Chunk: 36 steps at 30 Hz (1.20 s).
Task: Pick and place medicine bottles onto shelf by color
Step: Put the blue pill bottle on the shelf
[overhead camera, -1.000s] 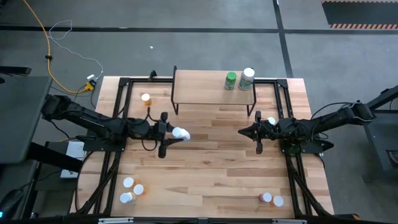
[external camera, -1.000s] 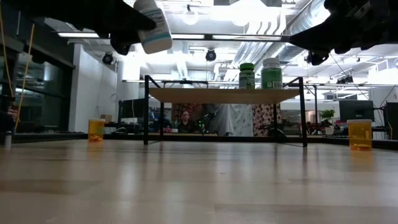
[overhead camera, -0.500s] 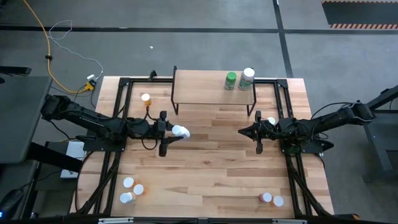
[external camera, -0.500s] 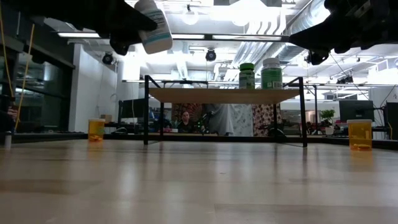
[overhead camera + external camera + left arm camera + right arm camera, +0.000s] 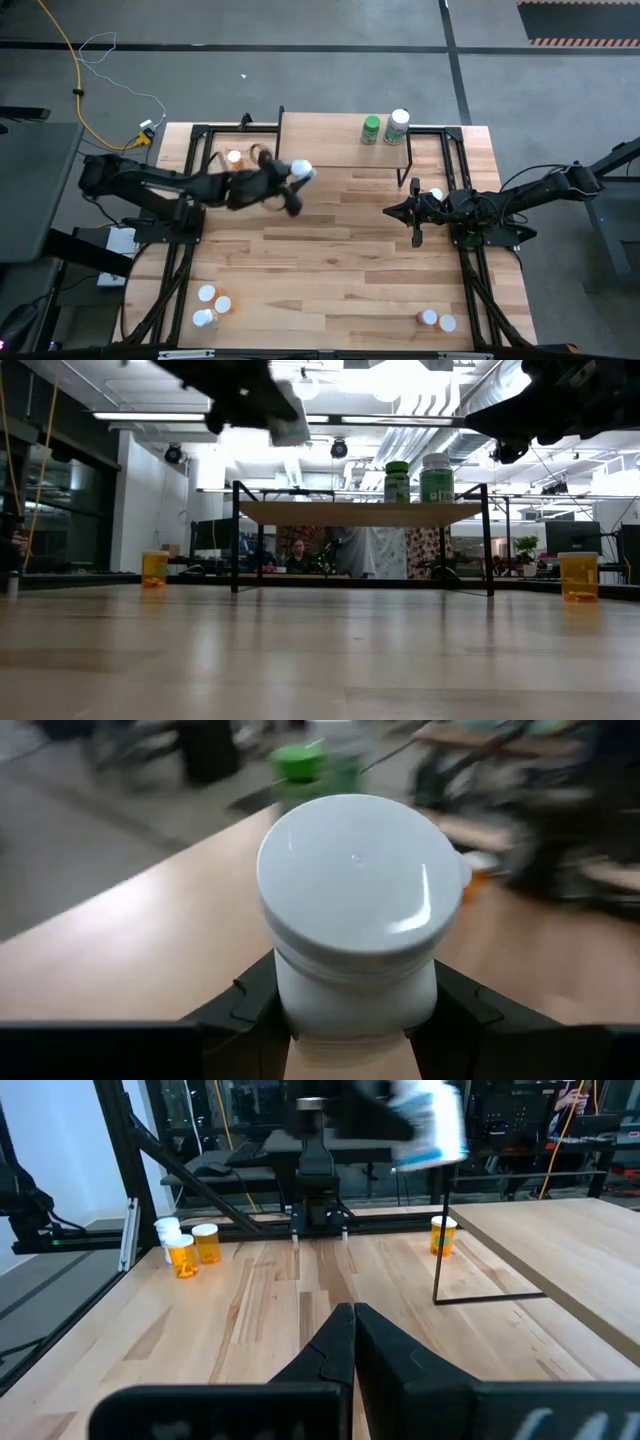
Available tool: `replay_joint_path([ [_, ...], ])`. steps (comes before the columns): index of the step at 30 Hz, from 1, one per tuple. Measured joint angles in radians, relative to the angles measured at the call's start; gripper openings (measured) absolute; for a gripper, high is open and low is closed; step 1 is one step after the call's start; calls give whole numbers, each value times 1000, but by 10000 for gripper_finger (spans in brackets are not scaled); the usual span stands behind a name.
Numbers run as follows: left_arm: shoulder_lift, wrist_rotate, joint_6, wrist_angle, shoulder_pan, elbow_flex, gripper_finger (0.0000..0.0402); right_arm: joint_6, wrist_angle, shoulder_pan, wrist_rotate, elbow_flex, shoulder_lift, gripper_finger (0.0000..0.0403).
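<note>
We judge white plastic white-capped medicine bottle [image 5: 355, 920] light, rigid, slick; left gripper [image 5: 290, 185] jaws clamp body below cap, near small light-wood shelf [image 5: 320, 140] left corner. Right gripper [image 5: 415, 213] jaws closed, empty.

Bright ceiling lamps [image 5: 385, 382] give even light, with glare in the low view. The left arm [image 5: 215, 185] is blurred. The white cap [image 5: 355, 870] shows small reflections; behind it everything is unsharp.

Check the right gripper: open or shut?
Shut: the right gripper has its fingers pressed together with nothing between them, hovering above the table.
</note>
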Motion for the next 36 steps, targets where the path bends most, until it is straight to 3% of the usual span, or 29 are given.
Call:
replay_joint_path([
  [6, 177, -15, -103, -319, 174, 274, 145, 0, 0, 0, 0, 0, 0, 0],
  [10, 266, -37, -165, -370, 259, 365, 145, 0, 0, 0, 0, 0, 0, 0],
  [20, 354, -67, -376, -355, 382, 379, 148, 0, -8, 0, 0, 0, 0, 0],
  [36, 397, -130, -433, -385, 426, 378, 150, 0, -3, 0, 0, 0, 0, 0],
])
